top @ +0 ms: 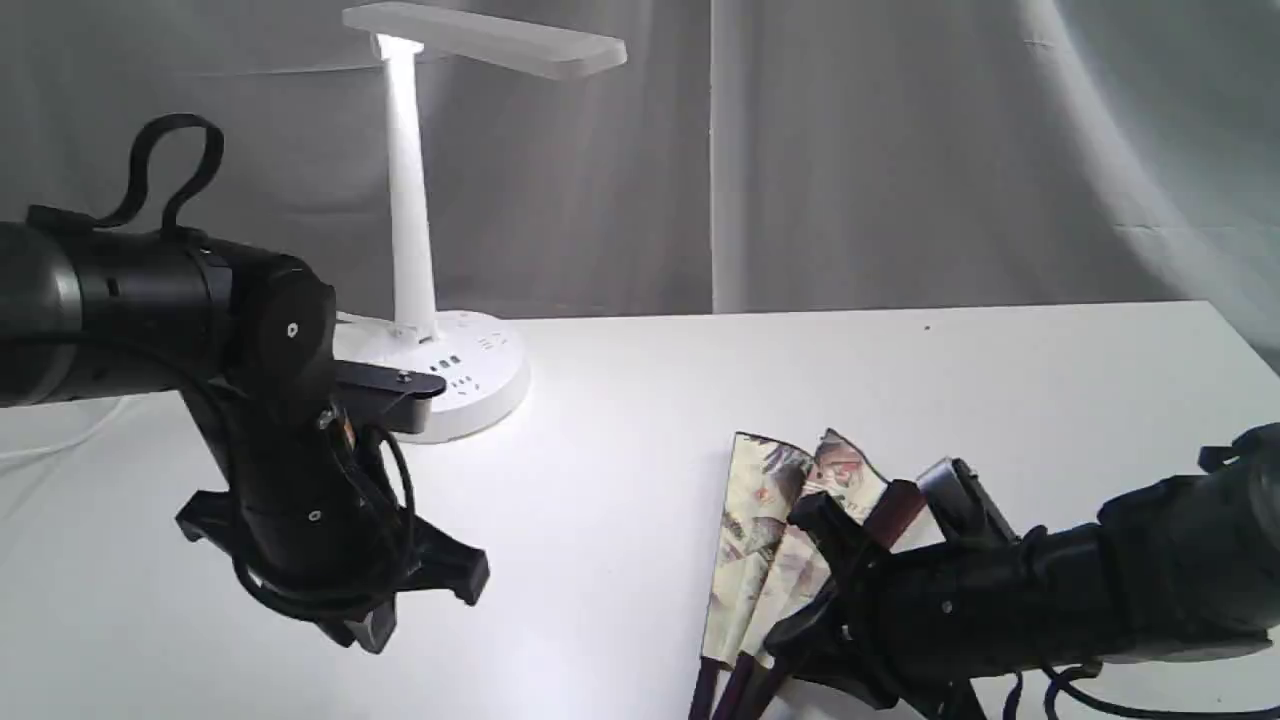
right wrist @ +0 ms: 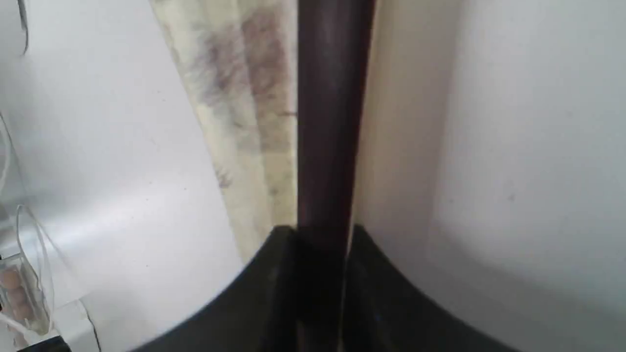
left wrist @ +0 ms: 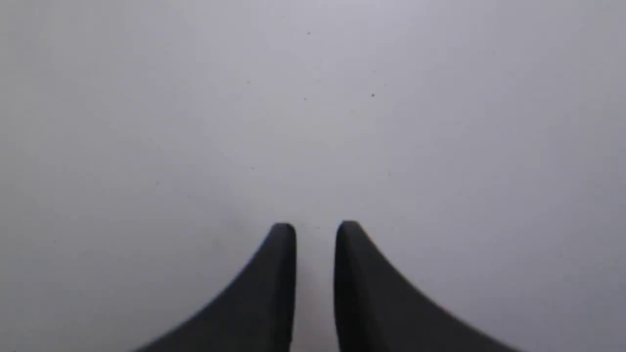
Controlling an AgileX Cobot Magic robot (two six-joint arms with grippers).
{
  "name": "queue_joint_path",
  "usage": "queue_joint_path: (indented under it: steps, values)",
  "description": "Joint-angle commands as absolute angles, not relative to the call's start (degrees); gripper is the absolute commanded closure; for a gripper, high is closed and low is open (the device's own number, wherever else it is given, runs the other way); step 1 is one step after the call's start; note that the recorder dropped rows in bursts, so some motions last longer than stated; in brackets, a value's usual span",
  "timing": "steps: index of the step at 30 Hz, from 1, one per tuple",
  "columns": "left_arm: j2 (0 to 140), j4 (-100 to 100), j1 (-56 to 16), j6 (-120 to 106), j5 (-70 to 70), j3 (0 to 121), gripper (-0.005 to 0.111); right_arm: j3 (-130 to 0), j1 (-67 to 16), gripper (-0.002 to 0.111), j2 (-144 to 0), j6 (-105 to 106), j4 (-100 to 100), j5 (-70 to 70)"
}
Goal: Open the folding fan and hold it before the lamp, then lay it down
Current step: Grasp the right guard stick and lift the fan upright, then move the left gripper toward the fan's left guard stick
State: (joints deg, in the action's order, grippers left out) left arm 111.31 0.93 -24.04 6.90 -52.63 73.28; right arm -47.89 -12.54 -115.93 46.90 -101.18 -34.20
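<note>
The folding fan [top: 765, 520] lies partly spread on the white table at the lower right, showing a few cream painted pleats and maroon ribs. My right gripper [top: 893, 508] is shut on its maroon guard [right wrist: 332, 122], with the pleated paper [right wrist: 244, 98] beside it. The lit white lamp [top: 410, 200] stands at the back left, its bar head pointing right. My left gripper [left wrist: 317, 230] hangs over bare table in front of the lamp base [top: 470, 370]. Its fingers [left wrist: 283, 254] are a narrow gap apart with nothing between them.
A white cord [top: 60, 440] trails left from the lamp. Grey cloth hangs behind the table [top: 900, 370]. The right wrist view catches a clear container [right wrist: 19, 288] with brownish contents past the table's edge.
</note>
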Motion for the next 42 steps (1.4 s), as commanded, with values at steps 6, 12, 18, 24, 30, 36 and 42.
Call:
queue_joint_path:
  steps: [6, 12, 18, 24, 30, 36, 42]
  values:
    - [110.67, 0.75, -23.97, 7.05, -51.06, 72.94, 0.095, -47.43, -12.6, 0.108, -116.22, 52.72, -99.95, -40.03]
    - [110.67, 0.75, -23.97, 7.05, -50.88, 72.94, 0.095, -47.43, -12.6, 0.108, -116.22, 55.68, -99.95, -41.91]
    - [110.67, 0.75, -23.97, 6.91, -50.94, 72.94, 0.095, -47.71, -12.47, 0.108, -116.22, 61.3, -99.95, -47.08]
    - [110.67, 0.75, -23.97, 6.91, -50.94, 72.94, 0.095, -48.86, -11.86, 0.108, -116.22, 66.62, -99.95, -53.22]
    - [110.67, 0.75, -23.97, 6.83, -50.05, 72.94, 0.095, -49.42, -7.69, 0.108, -116.22, 68.45, -99.95, -62.88]
    - [110.67, 0.86, -23.97, 6.83, -46.62, 72.94, 0.095, -49.42, -4.6, 0.108, -116.22, 71.76, -99.95, -69.96]
    - [110.67, 2.66, -23.97, 6.83, -43.47, 72.94, 0.095, -49.42, -3.85, 0.108, -116.22, 72.8, -99.95, -69.96]
